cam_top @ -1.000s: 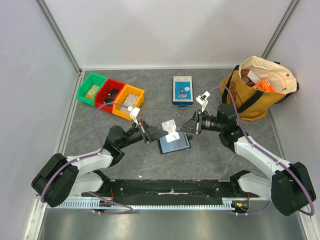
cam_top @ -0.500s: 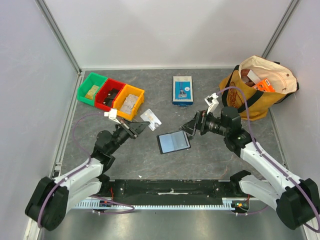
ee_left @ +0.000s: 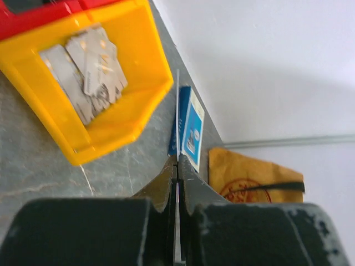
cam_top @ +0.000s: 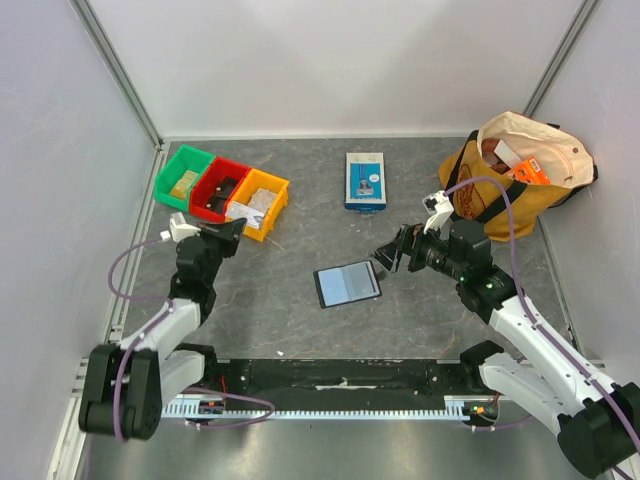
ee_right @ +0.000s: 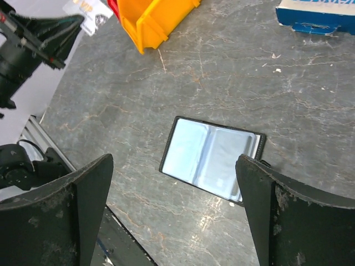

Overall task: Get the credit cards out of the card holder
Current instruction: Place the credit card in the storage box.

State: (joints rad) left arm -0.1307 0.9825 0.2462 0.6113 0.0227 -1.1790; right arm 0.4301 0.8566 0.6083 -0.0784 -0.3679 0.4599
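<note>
**A:** From overhead, what do the containers hold?

**B:** Three bins stand in a row just beyond the left end effector [cam_top: 234, 226]. The green bin [cam_top: 168, 172] holds something tan and the red bin [cam_top: 232, 166] something dark. The yellow bin [cam_top: 272, 178], nearest the tip, holds pale cards [cam_top: 262, 200]. Behind the right end effector [cam_top: 385, 258] a yellow bag [cam_top: 500, 215] shows an orange-and-white pack at its mouth.

**A:** And the card holder?

**B:** The card holder [cam_top: 347, 284] lies open and flat on the worktop [cam_top: 300, 330], just off the right end effector's tips, apart from them and on the side facing the other arm. It has a black rim and two bluish-grey pocket panels.

**A:** What does the left wrist view show?

**B:** The fingers are pressed together on a thin card [ee_left: 177, 111], seen edge-on as a pale line running straight out ahead. To the left of that line is the yellow bin with its overlapping grey-white printed cards. I cannot tell whether the held card reaches over the rim. Farther ahead lies a blue-and-white box [ee_left: 191, 130].

**A:** And the right wrist view?

**B:** The fingers [ee_right: 83, 216] are spread wide with nothing between them. The card holder lies on the worktop below and ahead, framed between them, with both panels glossy and pale. The left end effector is far ahead to the left, and its white card has print on it.
</note>
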